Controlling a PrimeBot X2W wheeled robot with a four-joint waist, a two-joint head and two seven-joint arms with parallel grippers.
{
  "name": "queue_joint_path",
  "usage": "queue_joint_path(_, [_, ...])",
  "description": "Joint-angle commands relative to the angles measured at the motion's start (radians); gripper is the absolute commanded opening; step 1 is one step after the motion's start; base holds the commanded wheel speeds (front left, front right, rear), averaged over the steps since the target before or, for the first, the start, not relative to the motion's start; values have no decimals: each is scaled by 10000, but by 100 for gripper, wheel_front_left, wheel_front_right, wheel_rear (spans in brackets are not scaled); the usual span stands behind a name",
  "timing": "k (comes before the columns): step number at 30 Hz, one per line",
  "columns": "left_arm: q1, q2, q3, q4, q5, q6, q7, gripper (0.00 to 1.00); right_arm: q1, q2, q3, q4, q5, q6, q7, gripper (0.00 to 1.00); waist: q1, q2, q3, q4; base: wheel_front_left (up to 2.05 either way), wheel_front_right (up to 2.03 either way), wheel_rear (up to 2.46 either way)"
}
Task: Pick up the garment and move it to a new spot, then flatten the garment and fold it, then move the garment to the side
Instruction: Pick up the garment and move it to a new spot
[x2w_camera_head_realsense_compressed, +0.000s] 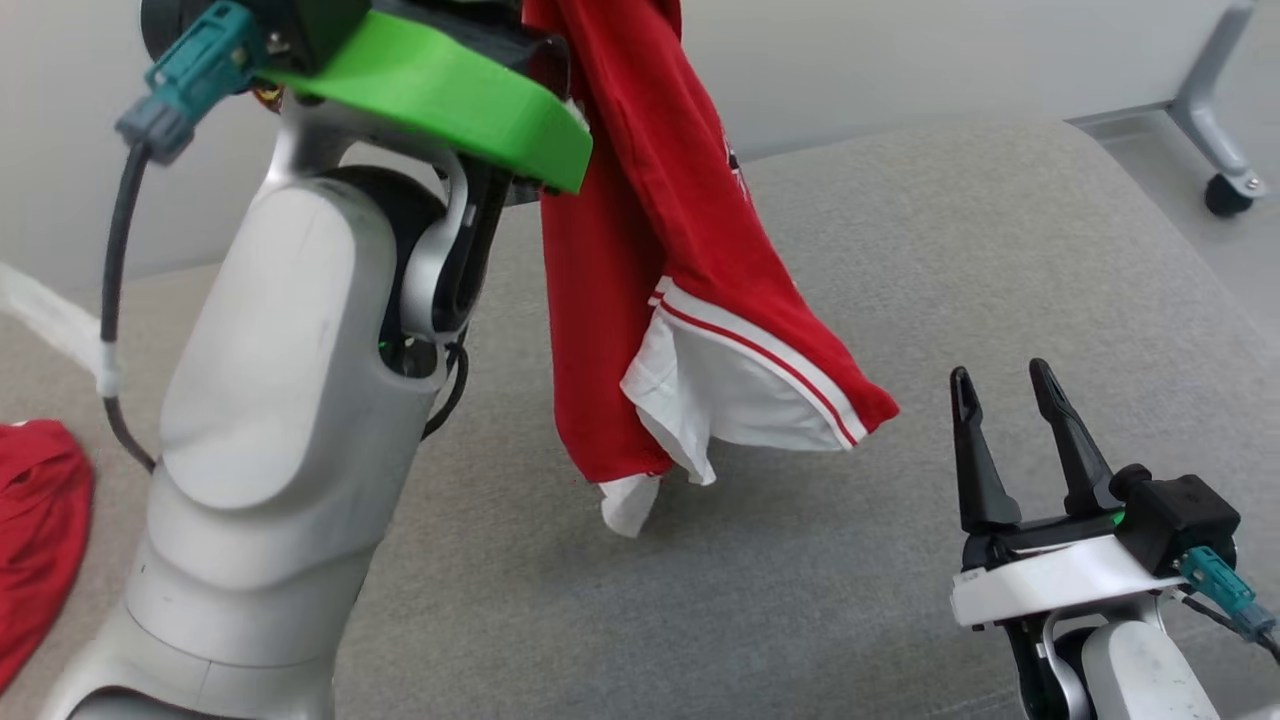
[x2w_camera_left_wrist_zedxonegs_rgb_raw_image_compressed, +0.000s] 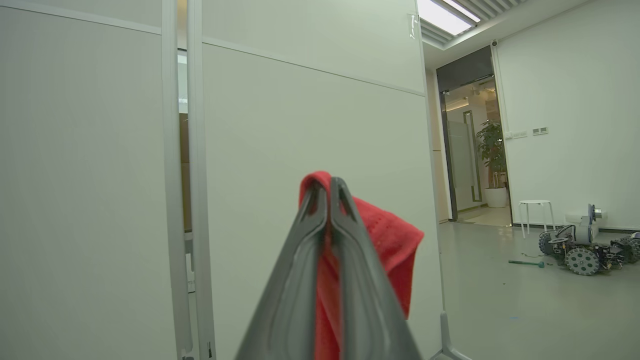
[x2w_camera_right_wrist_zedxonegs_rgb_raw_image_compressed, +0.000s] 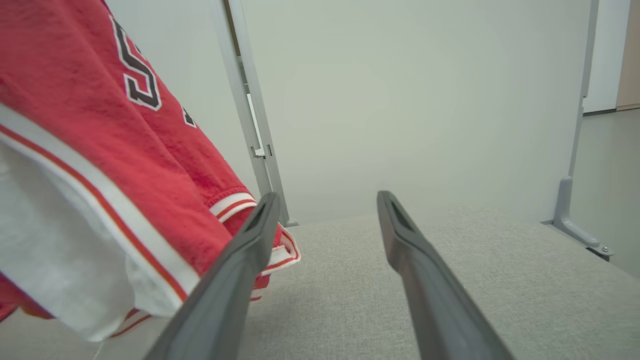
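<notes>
The garment (x2w_camera_head_realsense_compressed: 640, 250), red with white trim, white lining and dark lettering, hangs in the air above the grey cushioned surface (x2w_camera_head_realsense_compressed: 900, 250). Its lowest white corner dangles just over the fabric. High at the top left, my left arm holds it up; in the left wrist view my left gripper (x2w_camera_left_wrist_zedxonegs_rgb_raw_image_compressed: 327, 187) is shut on a red fold of the garment (x2w_camera_left_wrist_zedxonegs_rgb_raw_image_compressed: 390, 240). My right gripper (x2w_camera_head_realsense_compressed: 1000, 385) stands open at the lower right, fingers up, nothing between them, to the right of the hanging hem. The right wrist view has the garment (x2w_camera_right_wrist_zedxonegs_rgb_raw_image_compressed: 100, 150) beside the left finger.
Another red cloth (x2w_camera_head_realsense_compressed: 35, 520) lies at the left edge of the surface. White partition panels (x2w_camera_right_wrist_zedxonegs_rgb_raw_image_compressed: 400, 100) stand behind, with a caster foot (x2w_camera_head_realsense_compressed: 1225, 190) at the far right. A small wheeled robot (x2w_camera_left_wrist_zedxonegs_rgb_raw_image_compressed: 582, 250) and a white stool (x2w_camera_left_wrist_zedxonegs_rgb_raw_image_compressed: 535, 210) sit on the floor beyond.
</notes>
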Motion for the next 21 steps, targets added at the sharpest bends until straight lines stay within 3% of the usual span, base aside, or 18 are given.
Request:
queue_joint_path(1, [-364, -3, -73, 319, 137, -113, -76, 0, -175, 14, 83, 43, 4, 3, -38, 100, 0, -1, 315, -921, 0, 0, 0])
queue_joint_path(6, [-1340, -97, -601, 1765, 117, -467, -352, 0, -430, 36, 239, 106, 214, 3, -38, 100, 0, -1, 756, -1768, 0, 0, 0])
queue_joint_path(13, [-2894, -149, -2227, 4308, 0, -987, -1048, 0, -873, 54, 424, 298, 784, 5, -38, 100, 0, -1, 1726, -2963, 0, 0, 0])
queue_joint_path(18, [-3281, -139, -3313, 6141, -299, -850, -1676, 0, -1082, 56, 499, 510, 1100, 5, -38, 100, 0, -1, 2100, -3441, 0, 0, 0])
queue_joint_path(21, [-3185, -140, -3710, 7330, -601, -450, -1902, 0, -1184, 57, 600, 590, 1213, 5, -38, 100, 0, -1, 2227, -3584, 0, 0, 0])
